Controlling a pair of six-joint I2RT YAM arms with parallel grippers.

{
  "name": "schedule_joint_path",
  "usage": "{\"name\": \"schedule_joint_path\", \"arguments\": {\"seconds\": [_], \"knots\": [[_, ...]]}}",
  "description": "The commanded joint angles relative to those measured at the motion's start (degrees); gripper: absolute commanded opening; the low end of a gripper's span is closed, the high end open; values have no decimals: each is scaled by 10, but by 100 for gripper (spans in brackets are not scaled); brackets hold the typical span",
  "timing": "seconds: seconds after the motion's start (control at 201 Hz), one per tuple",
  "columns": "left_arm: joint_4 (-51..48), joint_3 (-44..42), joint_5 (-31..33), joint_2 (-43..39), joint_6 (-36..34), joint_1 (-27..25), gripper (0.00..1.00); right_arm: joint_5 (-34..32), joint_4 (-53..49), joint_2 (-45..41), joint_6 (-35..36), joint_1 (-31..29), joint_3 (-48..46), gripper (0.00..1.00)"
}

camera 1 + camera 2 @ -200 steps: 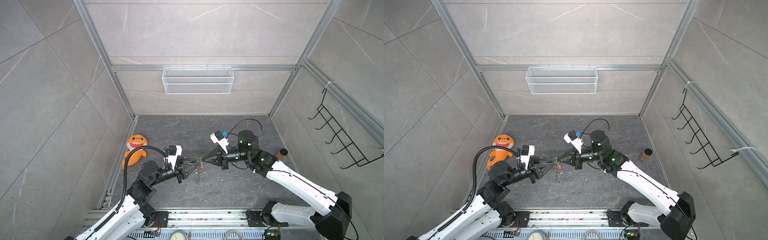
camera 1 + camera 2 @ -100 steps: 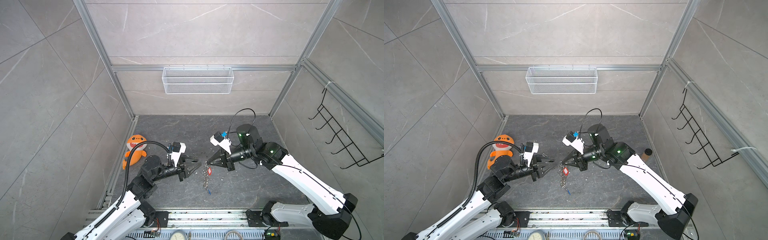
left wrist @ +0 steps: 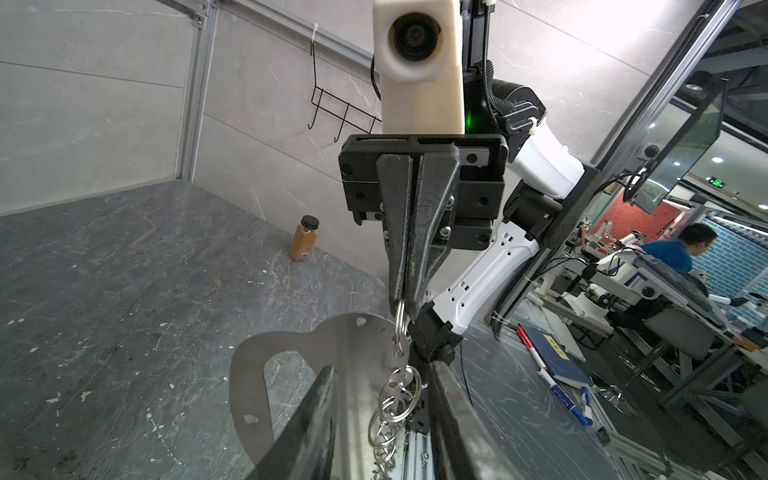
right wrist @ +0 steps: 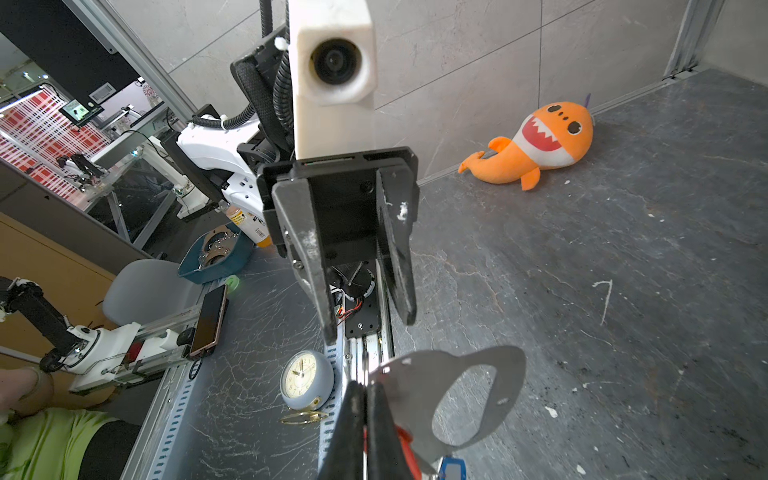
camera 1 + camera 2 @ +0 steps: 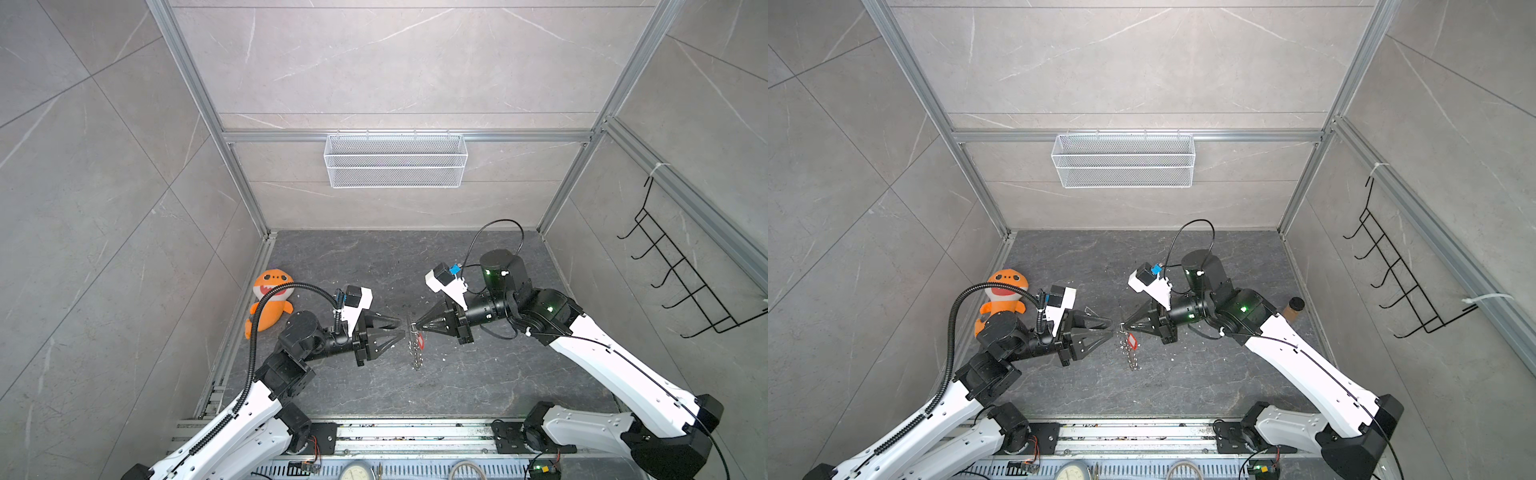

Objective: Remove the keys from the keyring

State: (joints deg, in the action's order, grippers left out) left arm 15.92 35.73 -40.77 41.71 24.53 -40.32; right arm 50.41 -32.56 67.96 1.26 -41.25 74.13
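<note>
The keyring [image 3: 394,400] hangs in the air above the tabletop [image 5: 478,374], between the two arms. Its top ring is pinched in the right end effector [image 3: 404,302], which is clenched.

Below that ring dangles a limp chain of thin metal rings. It carries the flat oval loop [image 4: 419,386], the red-tagged key [image 4: 402,442] and the blue-tagged key [image 4: 453,466].

Expected handling: light, hard and slick. Each link is stiff, but the chain as a whole probably swings and twists freely. The thin wire rings offer poor purchase.

Recommended hold: the flat faces of a plastic tag, or the ring directly beside it, with the pinched top ring as the anchor.

The left end effector [image 5: 401,326] is released and empty, with its jaws parted. In both top views it is level with the chain and just beside it.
</note>
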Motion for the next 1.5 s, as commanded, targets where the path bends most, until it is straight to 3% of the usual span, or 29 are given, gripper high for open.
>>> {"name": "schedule_joint_path", "arguments": {"seconds": [0.0,0.901,1.38,1.494], "knots": [[37,25,-23,12,13,-2,39,23,33,-7,-9,-3,-4,0],[34,50,-33,24,4,-7,27,9,29,7,-8,-15,-2,0],[32,50,-33,32,8,-17,14,-12,62,1,-28,-18,-6,0],[31,49,-25,31,6,-18,3,-11,76,-3,-38,-18,-10,0]]}}
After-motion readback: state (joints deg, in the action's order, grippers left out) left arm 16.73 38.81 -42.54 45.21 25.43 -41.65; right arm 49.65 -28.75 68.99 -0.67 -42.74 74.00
